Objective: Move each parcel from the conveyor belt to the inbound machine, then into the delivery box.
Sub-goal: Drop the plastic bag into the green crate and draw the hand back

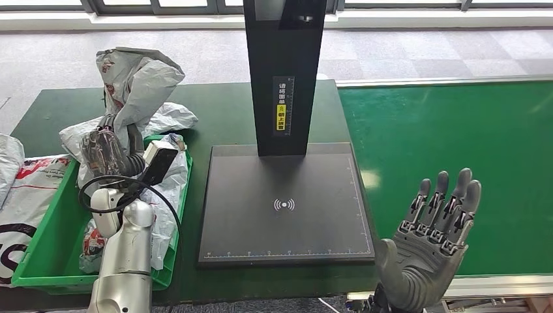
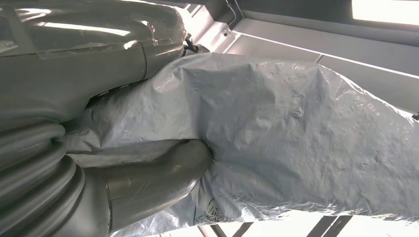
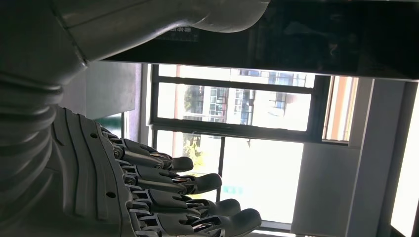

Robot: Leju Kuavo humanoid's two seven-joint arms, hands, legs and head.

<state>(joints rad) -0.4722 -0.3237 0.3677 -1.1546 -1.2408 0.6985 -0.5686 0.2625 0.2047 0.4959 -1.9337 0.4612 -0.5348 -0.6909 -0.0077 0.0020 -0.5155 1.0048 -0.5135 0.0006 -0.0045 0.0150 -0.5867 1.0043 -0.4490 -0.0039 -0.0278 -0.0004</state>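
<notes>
Across the right of the head view, a green conveyor belt (image 1: 450, 163) was seen; beside it stood the flat black inbound machine (image 1: 287, 205) with its upright post. Left of that, a green plastic delivery box (image 1: 39, 251) was seen, other bags already in it. Above the box, a crumpled grey plastic parcel (image 1: 137, 81) was held raised by the left hand (image 1: 104, 153). The right hand (image 1: 433, 228), fingers spread and empty, was raised near the belt's edge.

By judgement, the parcel should be lowered well inside the box before release.

In the left wrist view, the thumb (image 2: 163, 173) was shown pressed into the film.
</notes>
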